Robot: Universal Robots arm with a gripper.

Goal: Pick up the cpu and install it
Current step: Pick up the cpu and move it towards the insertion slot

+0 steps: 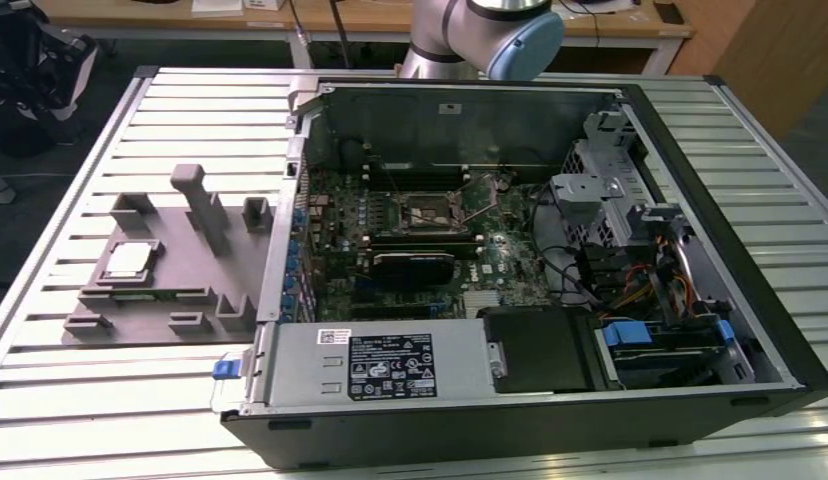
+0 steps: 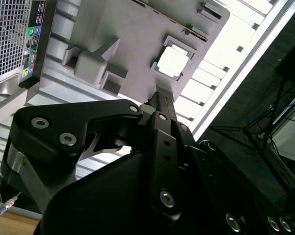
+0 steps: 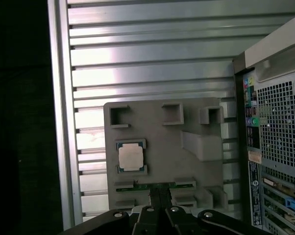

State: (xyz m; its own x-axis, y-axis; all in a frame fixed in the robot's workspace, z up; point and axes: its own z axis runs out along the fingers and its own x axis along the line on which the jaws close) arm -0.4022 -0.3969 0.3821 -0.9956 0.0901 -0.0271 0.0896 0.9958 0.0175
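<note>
plainly, cpu (image 3: 131,157) in grey fixture (image 3: 162,147), untouched

Arm (image 1: 448,40): silver-grey tube, pale-blue joint cap; gripper (image 2: 160,97): matte black linkages (silver screw heads at pivots).

Cpu (image 1: 127,262): silvery-grey top, dark blue rim. Fixture (image 1: 187,285): plain matt grey throughout. Bench (image 1: 54,400): silver, ribbed in parallel slats. Case (image 1: 521,440): black shell. Board (image 1: 514,265) inside it: green. Latch (image 1: 226,367): blue. My hand (image 3: 160,191): black, dotted with bright silver screw heads.
</note>
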